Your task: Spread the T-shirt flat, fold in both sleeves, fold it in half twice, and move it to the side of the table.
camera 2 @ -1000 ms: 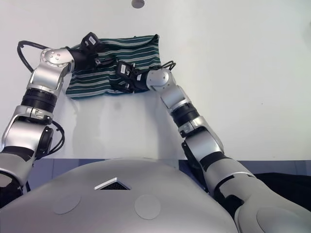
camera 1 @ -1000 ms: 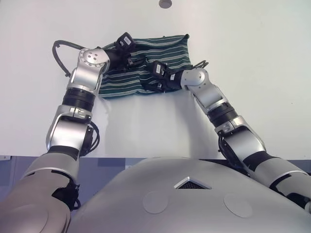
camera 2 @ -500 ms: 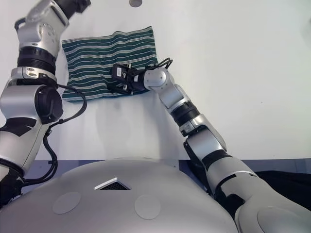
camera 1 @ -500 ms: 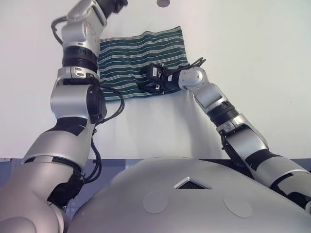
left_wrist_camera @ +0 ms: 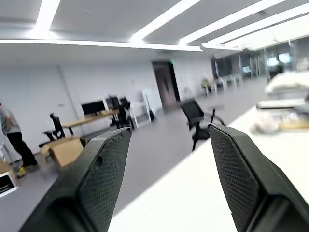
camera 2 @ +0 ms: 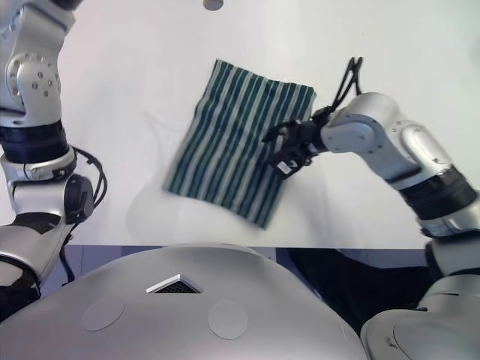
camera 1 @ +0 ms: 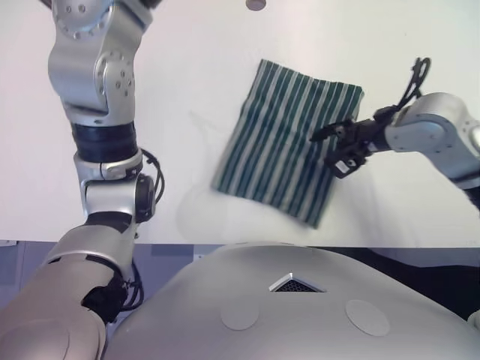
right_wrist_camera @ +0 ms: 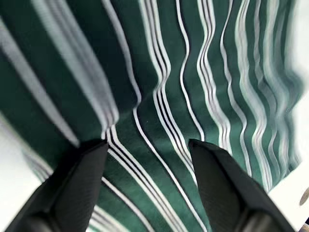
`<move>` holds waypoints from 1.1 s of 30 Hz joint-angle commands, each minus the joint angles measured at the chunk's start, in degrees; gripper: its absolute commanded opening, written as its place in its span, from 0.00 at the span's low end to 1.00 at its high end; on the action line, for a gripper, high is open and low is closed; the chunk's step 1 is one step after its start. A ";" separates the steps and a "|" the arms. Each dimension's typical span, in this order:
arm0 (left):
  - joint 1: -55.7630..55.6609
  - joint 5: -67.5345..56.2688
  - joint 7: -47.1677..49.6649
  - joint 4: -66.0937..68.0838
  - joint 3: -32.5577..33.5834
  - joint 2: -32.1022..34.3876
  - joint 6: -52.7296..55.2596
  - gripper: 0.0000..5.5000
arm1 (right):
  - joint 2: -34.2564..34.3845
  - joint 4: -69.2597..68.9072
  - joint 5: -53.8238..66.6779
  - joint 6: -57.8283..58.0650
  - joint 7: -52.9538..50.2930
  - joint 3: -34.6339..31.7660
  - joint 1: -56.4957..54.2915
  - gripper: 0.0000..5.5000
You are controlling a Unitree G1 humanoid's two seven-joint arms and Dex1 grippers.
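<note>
The folded T-shirt [camera 1: 285, 150], dark green with white stripes, lies flat and askew on the white table [camera 1: 225, 67], its near corner close to the front edge. My right gripper [camera 1: 339, 147] rests on the shirt's right edge. In the right wrist view its fingers [right_wrist_camera: 87, 174] stand apart over the striped cloth [right_wrist_camera: 193, 72], so the right gripper [right_wrist_camera: 147, 147] is open. My left arm [camera 1: 97, 82] is raised high over the table's left side. Its gripper [left_wrist_camera: 169, 130] is open, holds nothing and points out into the room.
A small grey round disc [camera 1: 255, 4] sits at the table's far edge. The table's front edge [camera 1: 187, 242] runs just beyond the shirt's near corner. Bare white tabletop lies left of and beyond the shirt.
The shirt has slid from the far left toward the near right and turned, with my right gripper on it. My left arm has come off the shirt and swung upward.
</note>
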 commanded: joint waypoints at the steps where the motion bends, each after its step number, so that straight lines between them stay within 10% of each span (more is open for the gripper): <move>1: 12.49 10.45 -10.72 -1.13 -7.82 11.84 -14.22 0.53 | -2.11 2.28 2.35 -11.34 -4.64 -5.82 -0.40 0.56; 12: 32.68 43.23 -8.57 13.59 -17.82 24.52 -78.37 0.57 | 5.20 19.43 4.53 -46.92 -34.34 -33.10 30.12 0.67; 21: 33.34 68.07 10.15 16.47 -18.22 20.34 -78.70 0.77 | 7.61 36.46 -18.56 -62.26 -42.25 -46.00 38.29 0.92; 33: 25.69 70.96 17.13 23.82 -29.41 17.40 -80.68 0.77 | 20.30 14.85 -27.16 -52.69 -46.50 -38.53 44.66 0.92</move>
